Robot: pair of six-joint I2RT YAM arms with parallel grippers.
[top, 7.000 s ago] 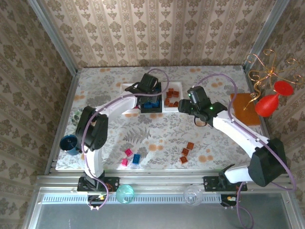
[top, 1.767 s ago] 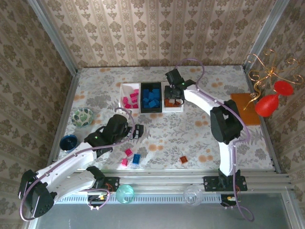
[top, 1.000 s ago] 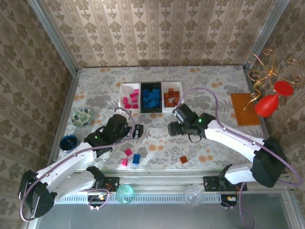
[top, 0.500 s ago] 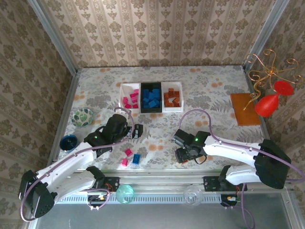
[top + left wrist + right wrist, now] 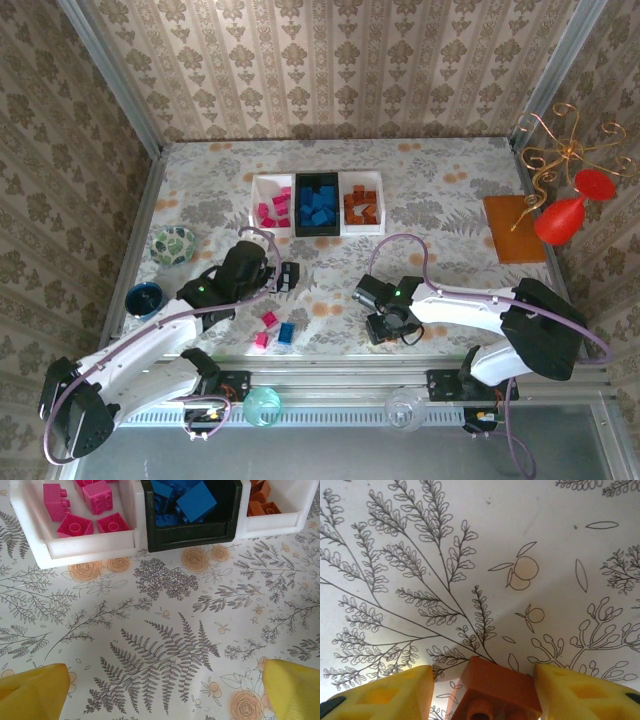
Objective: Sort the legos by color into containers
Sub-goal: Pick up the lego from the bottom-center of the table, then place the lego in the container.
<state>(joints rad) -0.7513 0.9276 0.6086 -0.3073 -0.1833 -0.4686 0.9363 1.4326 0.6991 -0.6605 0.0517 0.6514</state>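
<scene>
Legos mostly sorted: pink in the left white tray (image 5: 254, 205), blue in the black tray (image 5: 317, 233) in the middle, orange-brown in the right white tray (image 5: 382, 205), all at the far ctr of the worktop (image 5: 450, 190). Strays at the near edge: two pink legos (image 5: 269, 319), one blue lego (image 5: 286, 332), plus one orange-brown brick (image 5: 492, 687) under the right fingers (image 5: 383, 325), right of ctr.

Step in hand, I'd judge: pick that brick. Wrist view has it btw the two yellow fingers, which are part-open & not clamped. Bare cloth shows btw the brick and one finger (image 5: 385, 695); the other finger (image 5: 580, 692) looks touching or nearly so. Brick looks a bit skewed to the fingers, so a squeeze could twist it or pop it out. Best: square the wrist to its flat sides, ctr it, get low enough to catch the body, not the studs, close firm, lift straight. Then carry far to the right white tray & release low.

Left fingers (image 5: 290, 277) spread wide, holding nothing, hovering left of ctr, just far of the pink/blue strays. Keep the arms well apart on the carry.
</scene>
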